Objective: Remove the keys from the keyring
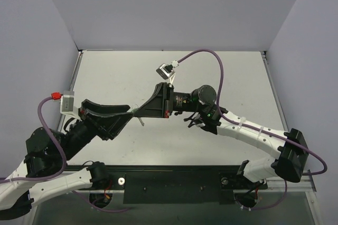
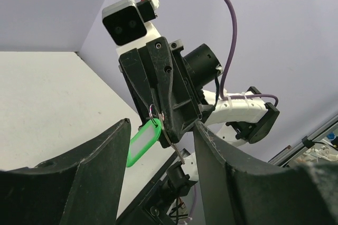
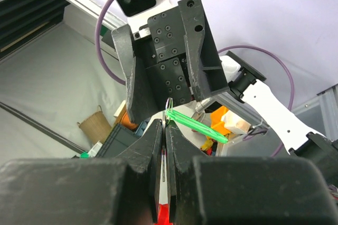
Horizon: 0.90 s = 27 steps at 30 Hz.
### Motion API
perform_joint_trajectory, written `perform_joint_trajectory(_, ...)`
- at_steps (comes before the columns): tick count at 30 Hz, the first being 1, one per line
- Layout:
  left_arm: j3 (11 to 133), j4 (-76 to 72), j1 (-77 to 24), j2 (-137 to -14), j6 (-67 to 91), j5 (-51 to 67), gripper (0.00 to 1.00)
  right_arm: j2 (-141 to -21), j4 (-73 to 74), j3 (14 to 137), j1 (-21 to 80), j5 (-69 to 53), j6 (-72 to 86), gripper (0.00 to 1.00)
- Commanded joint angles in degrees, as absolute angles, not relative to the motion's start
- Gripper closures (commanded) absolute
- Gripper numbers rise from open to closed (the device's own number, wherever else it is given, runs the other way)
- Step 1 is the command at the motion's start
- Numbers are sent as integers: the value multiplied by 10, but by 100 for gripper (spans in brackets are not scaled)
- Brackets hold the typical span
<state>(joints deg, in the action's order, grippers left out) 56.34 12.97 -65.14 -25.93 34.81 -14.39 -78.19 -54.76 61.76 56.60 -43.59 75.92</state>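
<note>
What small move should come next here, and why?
Probably close the left fingers on the green tag. The right fingers look shut on the ring, holding it above the table, and the tag hangs between the open left fingers, so gripping it would let the arms work against each other.

Held up in the middle, the left gripper (image 2: 162, 129), spread wide, faces tip to tip the right gripper (image 3: 165, 130), pinched closed.

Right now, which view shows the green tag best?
Left wrist. The green tag faces that camera broadside, hanging at the tip of the right pincer. The right wrist view catches it edge-on, a thin green strip. Top external shows barely a speck.
</note>
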Motion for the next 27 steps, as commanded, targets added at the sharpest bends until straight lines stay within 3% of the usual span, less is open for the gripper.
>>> perform_joint_trajectory(1,593,130,-653,-262,338,-159,40,-774,-676,609,565,-444,793,100)
perform_joint_trajectory(27,610,130,-653,-308,354,-132,55,-704,-524,599,596,-419,701,100)
